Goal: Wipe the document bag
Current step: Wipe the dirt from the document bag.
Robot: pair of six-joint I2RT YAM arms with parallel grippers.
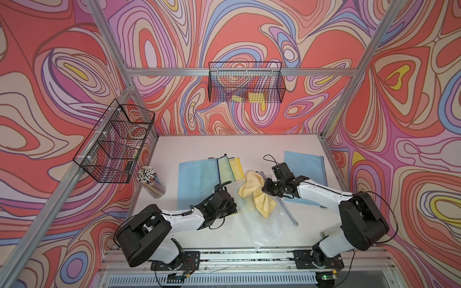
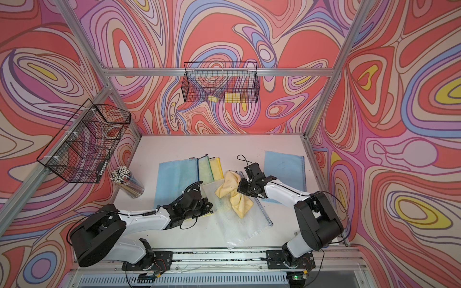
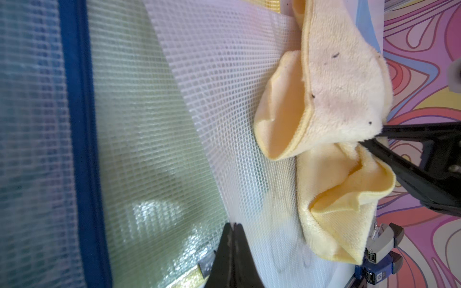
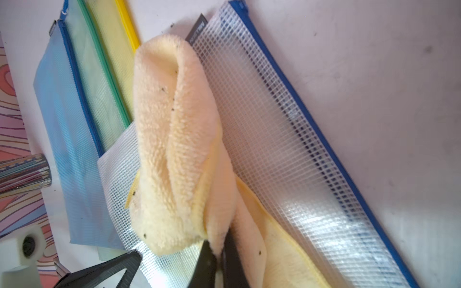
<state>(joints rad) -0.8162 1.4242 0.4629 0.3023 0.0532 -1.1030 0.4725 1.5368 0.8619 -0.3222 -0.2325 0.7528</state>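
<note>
Right wrist view shows the right end effector (image 4: 219, 256) with its jaws pressed together on a bunched fold of the yellow cloth (image 4: 169, 149). The cloth is flecked with dark specks and drapes across the document bag (image 4: 274, 124). That bag is a see-through gridded pouch with a blue zipper edge. In both top views it lies flat and askew on the white counter (image 1: 199, 147), between the two arms and toward the front edge. One of its corners rests on top of a fanned stack of three others: a blue pouch (image 1: 197, 179), a green pouch (image 1: 224, 169) and a yellow pouch (image 1: 238, 165).

Seen from the left wrist, the left end effector (image 3: 232, 244) has its jaws closed tight, with the tips at the bag's edge on that arm's side. Whether the edge is nipped between them or they only rest on it cannot be told.

A second blue pouch (image 1: 304, 167) lies partly under the right arm. A jar of pencils (image 1: 152, 183) stands near the left edge of the counter.
</note>
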